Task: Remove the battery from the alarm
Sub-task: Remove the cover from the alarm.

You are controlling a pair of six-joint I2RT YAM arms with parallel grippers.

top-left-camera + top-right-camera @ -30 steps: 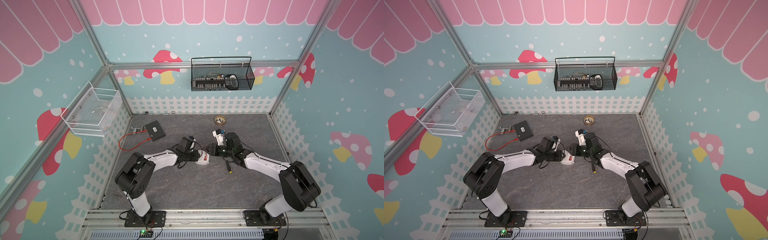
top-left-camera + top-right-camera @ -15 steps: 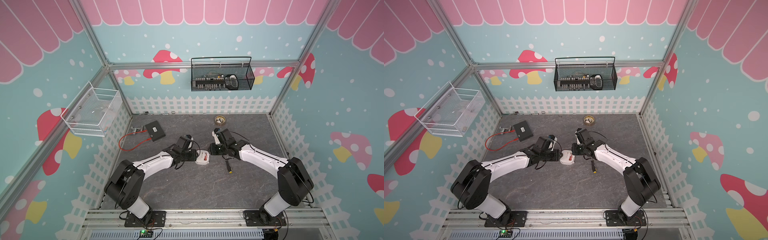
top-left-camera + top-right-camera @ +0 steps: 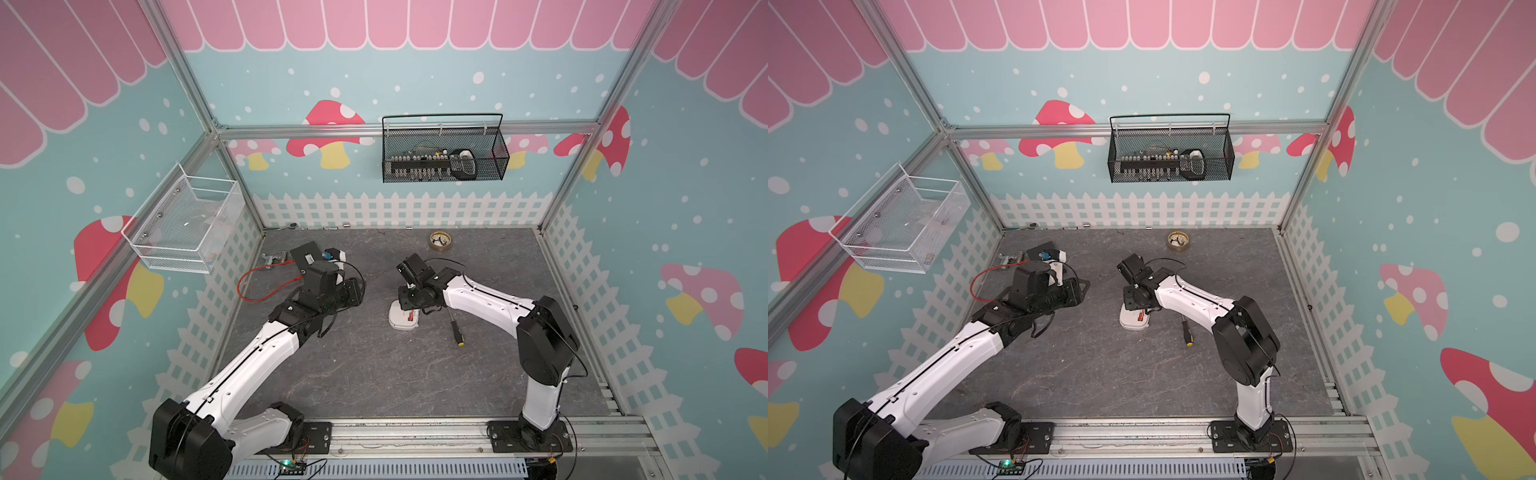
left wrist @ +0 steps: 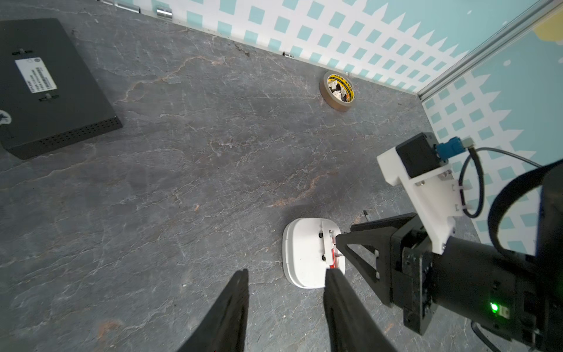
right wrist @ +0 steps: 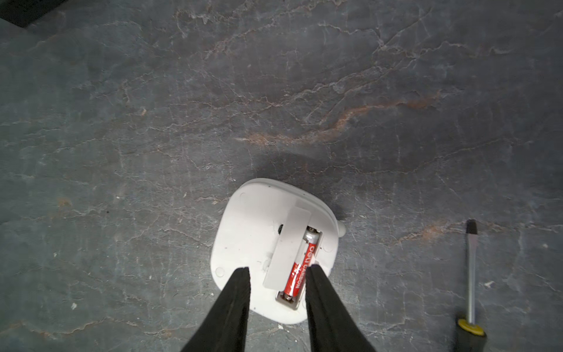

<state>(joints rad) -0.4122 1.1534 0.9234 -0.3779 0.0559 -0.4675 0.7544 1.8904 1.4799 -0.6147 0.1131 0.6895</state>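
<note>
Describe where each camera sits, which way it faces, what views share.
Both top views: high above arm bases, facing down at grey table; both arms show.
Left wrist: on left arm, facing white rounded-square plastic alarm; left tool, right tool show.
Right wrist: above alarm, facing red cylindrical battery; right tool shows.
All share alarm.

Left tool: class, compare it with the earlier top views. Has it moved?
Yes. The left tool has drawn back from the alarm, toward the black box.
</note>
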